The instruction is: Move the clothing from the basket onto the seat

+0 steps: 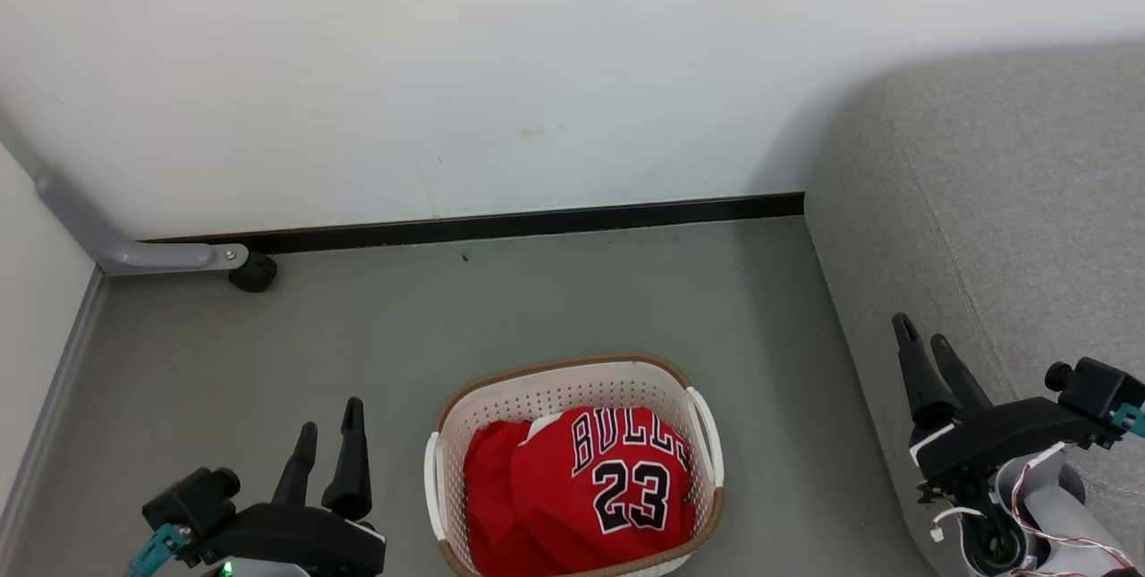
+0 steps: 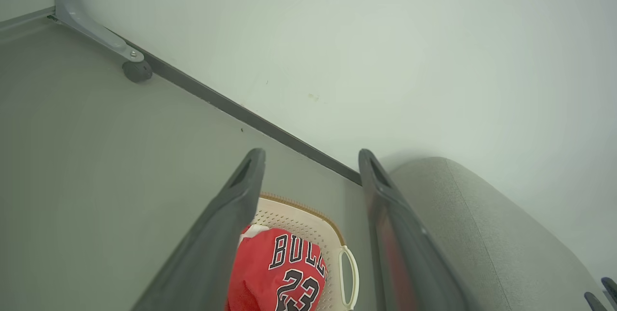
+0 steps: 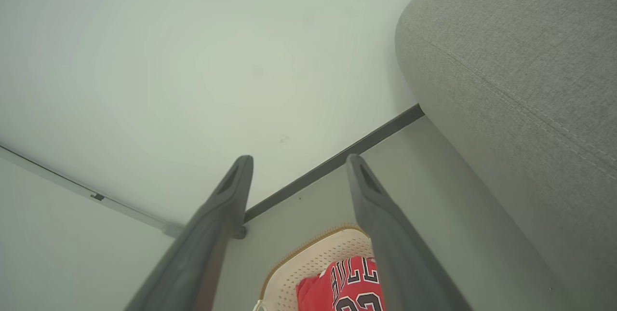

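Observation:
Red clothing (image 1: 581, 496) with white trim, the top piece lettered "BULLS 23", lies bunched in the cream basket (image 1: 546, 385) on the grey floor, bottom centre of the head view. The light-grey seat (image 1: 1002, 201) fills the right side. My left gripper (image 1: 331, 429) hovers open to the left of the basket, nothing between its fingers. My right gripper (image 1: 921, 335) is open in front of the seat's side, right of the basket. The left wrist view has the clothing (image 2: 284, 272), basket (image 2: 308, 219) and seat (image 2: 482, 234). The right wrist view has the clothing (image 3: 347, 287), basket (image 3: 313, 258) and seat (image 3: 520, 60).
A white wall with a dark baseboard (image 1: 501, 224) runs behind the basket. A grey metal leg with a black caster (image 1: 253, 273) stands at the far left, beside a pale panel (image 1: 36, 309). Bare grey floor (image 1: 537, 309) lies between the basket and the wall.

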